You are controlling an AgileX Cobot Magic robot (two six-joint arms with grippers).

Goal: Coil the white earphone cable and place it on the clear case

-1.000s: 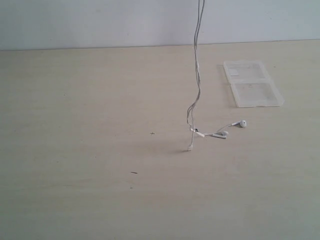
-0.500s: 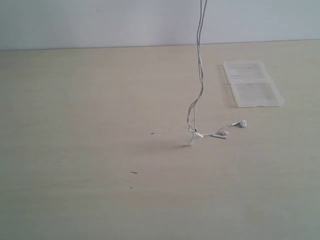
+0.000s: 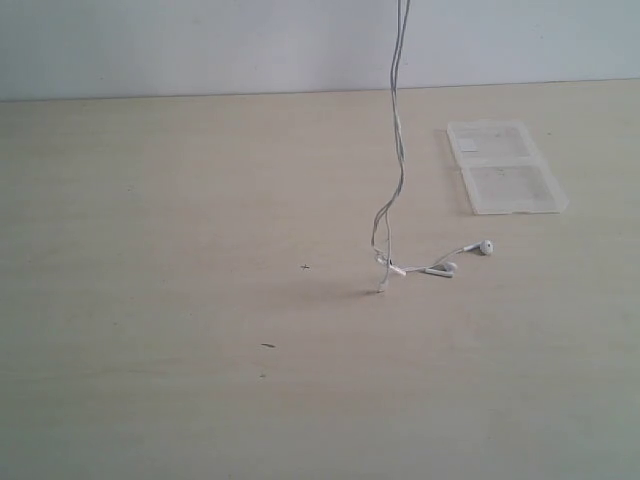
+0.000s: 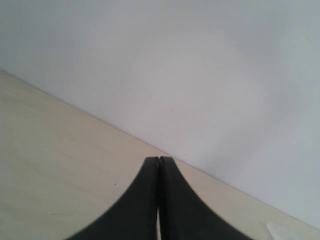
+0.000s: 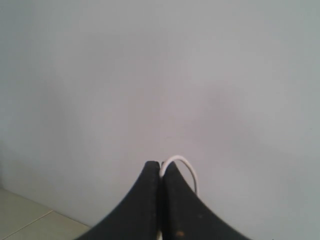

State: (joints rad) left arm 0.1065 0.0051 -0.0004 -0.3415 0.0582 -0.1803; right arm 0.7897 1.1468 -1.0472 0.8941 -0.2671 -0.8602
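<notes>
If lifted or swung sharply from here, could slip the white earphone cable [image 3: 398, 150] out of the right pincer [image 5: 160, 169], which is pressed together on only a thin loop of the wire at its very tips. Could also drag the earbuds [image 3: 485, 246] across the desk [image 3: 150, 320] and snarl them with the low end, lying as they do just beside the foot of the hanging strand. Would probably wind the doubled strand tighter on any spin, making a neat coil harder. Might shove the clear case [image 3: 505, 167] if swept low over it; looks light and flat, easily nudged. Left pincer [image 4: 159, 162] pressed together as well, pinching nothing that shows.

Cable very thin, white-grey, running as a doubled, loosely twisted strand from beyond the top of the exterior view down to the desk near mid-scene. Kinks into a small loop low down; lower tip touching the desk or just clear of it, cannot tell which. Earbuds resting on the desk between that tip and the case, apart from the case. Not coiled yet; nothing on the case.
</notes>
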